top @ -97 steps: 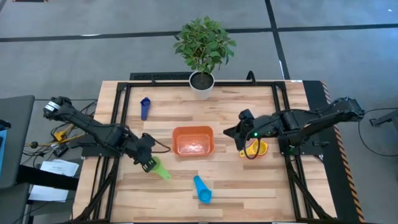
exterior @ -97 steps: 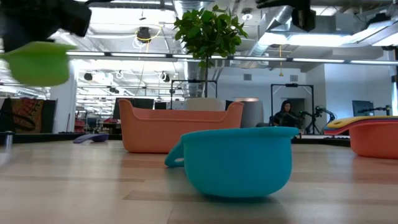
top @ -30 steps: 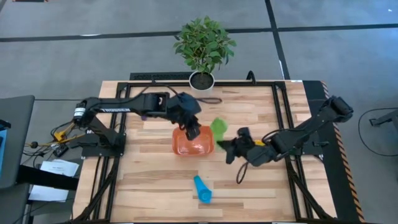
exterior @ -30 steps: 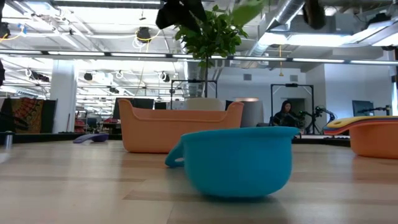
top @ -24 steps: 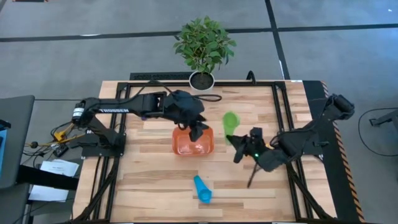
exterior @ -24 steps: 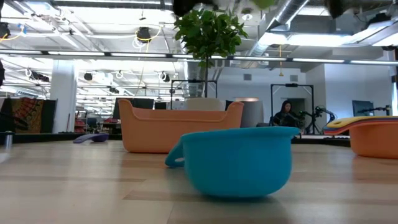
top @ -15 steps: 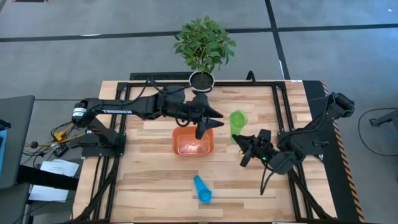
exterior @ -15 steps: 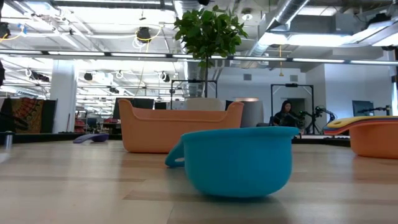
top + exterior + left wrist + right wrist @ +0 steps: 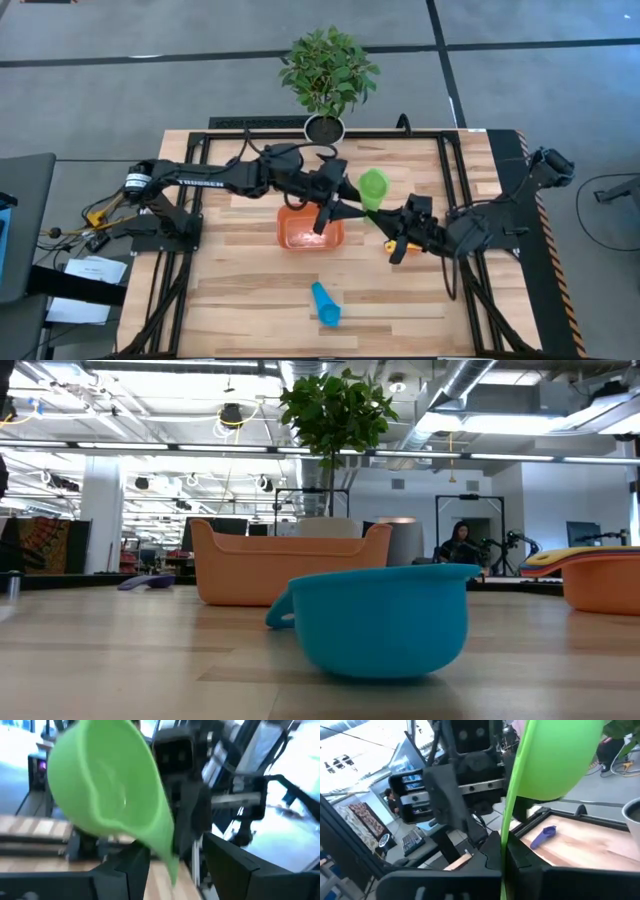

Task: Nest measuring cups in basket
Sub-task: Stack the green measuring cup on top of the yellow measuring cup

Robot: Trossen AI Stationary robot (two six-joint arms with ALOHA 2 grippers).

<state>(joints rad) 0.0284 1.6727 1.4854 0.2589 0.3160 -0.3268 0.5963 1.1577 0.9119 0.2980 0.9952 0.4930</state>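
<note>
Worktop: pale wooden slats in a black frame, both arms meeting above its middle.
Right pincer (image 9: pixel 502 855): pressed together on the flat handle of the green cup (image 9: pixel 373 186), which it holds up in the air just to the right of the basket (image 9: pixel 300 238).
Left pincer (image 9: pixel 345 205): fingers spread to either side of the same handle, with a gap showing in the left wrist view, so to my eye it is not gripping.
Green cup: well off the wood, bowl tilted, between the two pincers.
Basket: orange, mid-worktop, partly under the left arm; no cup shows in the part that can be seen.
Step in hand: looks like a hand-over of the green cup from one arm to the other.
Done so far: by my reading, nothing is nested in the basket yet.
Left to do: the light blue cup (image 9: pixel 324 303) lies on the near side; the dark blue cup (image 9: pixel 543 836) lies on the far side; a yellow-over-orange stack (image 9: pixel 600 575) sits under the right arm.
Far edge: a white plant pot (image 9: pixel 325 128) with a leafy plant.
Room: grey floor, open workshop with ceiling pipes, strip lights, and a seated person (image 9: pixel 460 543) far behind.
</note>
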